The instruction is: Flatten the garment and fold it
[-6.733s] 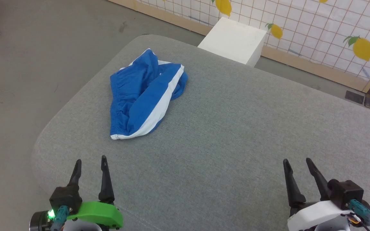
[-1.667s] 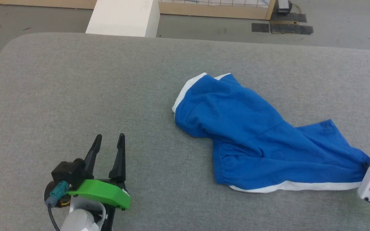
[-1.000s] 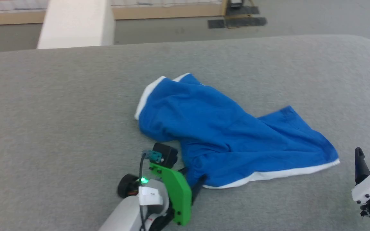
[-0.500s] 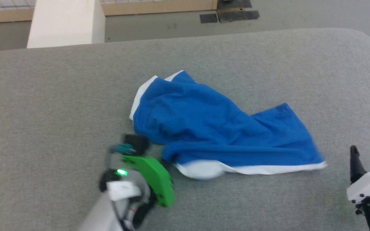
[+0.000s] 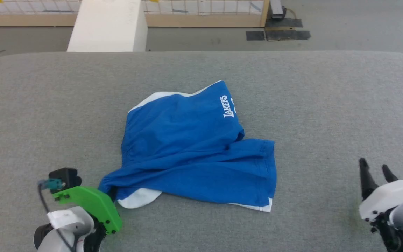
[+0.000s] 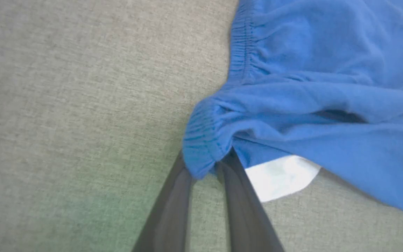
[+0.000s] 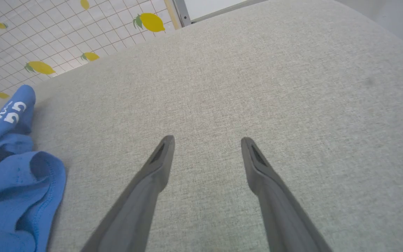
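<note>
The garment (image 5: 194,154) is a pair of royal-blue shorts with white trim and white "LAKERS" lettering, lying rumpled in the middle of the grey cushion (image 5: 310,105). My left gripper (image 6: 205,166) is shut on a bunched corner of the elastic waistband (image 6: 201,140), just above the cushion. Its green wrist cover (image 5: 89,206) sits at the lower left of the head view, against the garment's near-left corner. My right gripper (image 5: 374,169) stands open at the lower right, well clear of the cloth. Its fingers (image 7: 159,161) hover over bare cushion, with the garment (image 7: 9,168) off to the left.
A white block (image 5: 107,26) stands behind the cushion's far edge. Beyond it runs a wood-framed grid panel with lemon prints (image 7: 47,42). Dark tape patches (image 5: 278,35) lie on the grey floor. The cushion's corners are rounded.
My left gripper has closed on the waistband corner and dragged it left and toward me. The garment has turned over, showing its lettering. The right gripper stays open. The head camera has shifted.
</note>
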